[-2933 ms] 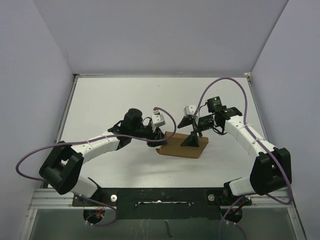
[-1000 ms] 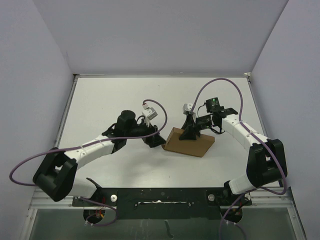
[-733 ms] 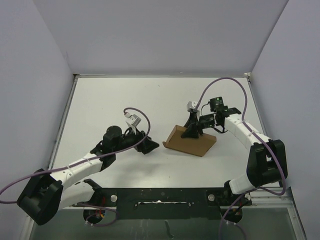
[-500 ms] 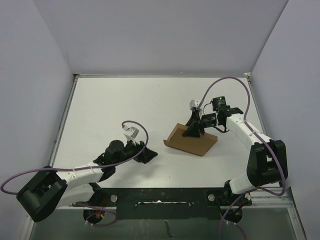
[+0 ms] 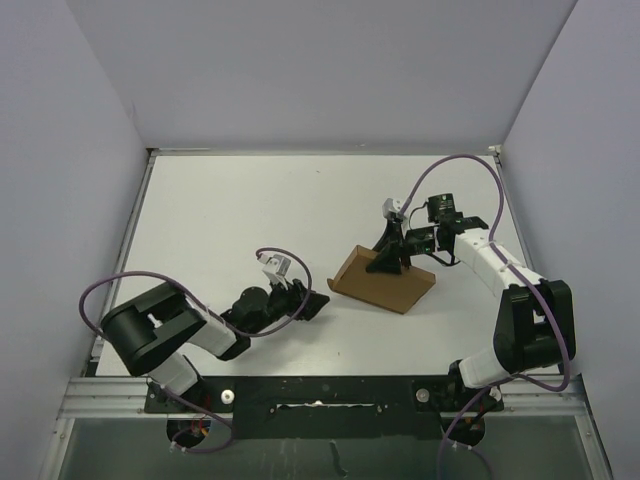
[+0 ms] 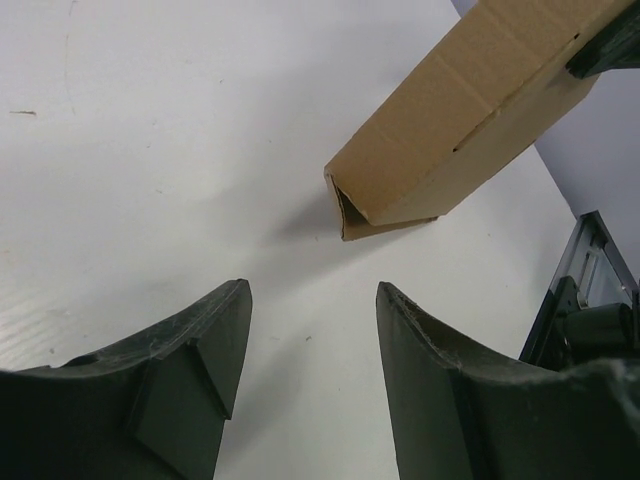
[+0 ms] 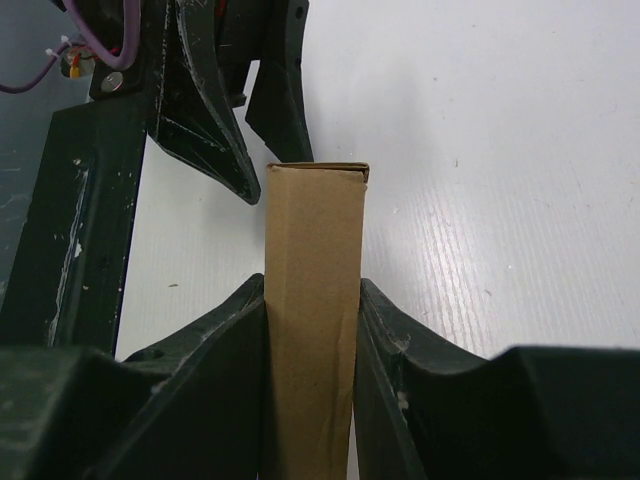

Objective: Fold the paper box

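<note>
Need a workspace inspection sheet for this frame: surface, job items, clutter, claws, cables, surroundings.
Surface: white table, faint scuffs.
Job's things: paper box, thin brown sleeve, open end toward left claw.
Clutter: nothing seen.
Claws: right claw shut on the paper box; left claw open, empty, apart from it.
Cables: purple cable looping off each arm, clear of the box.
Surroundings: plain walls on three sides; metal rail at near edge.

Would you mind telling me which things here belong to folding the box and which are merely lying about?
Belonging to the job: the paper box, clamped in the right gripper; the left gripper, open, empty, apart from the box.

Just lying about: nothing loose that I can see; only the white table and the arms' purple cables.
</note>
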Controlling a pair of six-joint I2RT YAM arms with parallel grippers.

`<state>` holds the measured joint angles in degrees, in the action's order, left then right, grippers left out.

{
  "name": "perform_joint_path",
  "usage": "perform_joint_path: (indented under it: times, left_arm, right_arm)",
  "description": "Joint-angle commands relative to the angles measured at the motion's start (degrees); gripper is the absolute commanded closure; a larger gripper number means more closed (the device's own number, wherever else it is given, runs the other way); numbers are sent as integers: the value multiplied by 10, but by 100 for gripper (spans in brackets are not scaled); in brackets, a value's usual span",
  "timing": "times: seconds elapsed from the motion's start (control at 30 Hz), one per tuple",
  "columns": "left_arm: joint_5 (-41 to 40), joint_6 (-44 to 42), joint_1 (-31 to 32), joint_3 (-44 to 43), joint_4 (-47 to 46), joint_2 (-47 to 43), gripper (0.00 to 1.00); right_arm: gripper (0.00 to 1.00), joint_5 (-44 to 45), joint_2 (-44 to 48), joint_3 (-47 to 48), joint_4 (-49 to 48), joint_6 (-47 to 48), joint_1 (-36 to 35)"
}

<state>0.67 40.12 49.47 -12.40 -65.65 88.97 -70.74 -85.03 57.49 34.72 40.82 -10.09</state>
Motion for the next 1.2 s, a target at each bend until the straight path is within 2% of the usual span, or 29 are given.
perform_joint_path:
  times: [0.0,0.13,0.27,0.5,0.77,1.0,1.17]
  left_arm:
    - [-15,10,9,-23,-156,49,49]
    - [-24,9,18,-24,-203,85,51]
    - [-41,8,29,-21,-207,100,53]
    - [-62,-27,29,16,-196,65,58]
    - [-68,-35,30,23,-117,-9,62]
    - [-68,-68,29,-18,75,-122,61]
    - [-76,-58,29,-28,85,-129,64]
  right_arm:
    - [79,-31,10,2,-16,-7,4]
    - [80,-32,11,1,-18,-8,6]
    - [80,-33,10,1,-20,-12,6]
    - [80,-34,8,1,-21,-14,10]
    - [80,-38,11,-1,-24,-18,14]
    - [80,-41,11,-3,-27,-20,16]
    - [80,-41,10,-4,-27,-20,16]
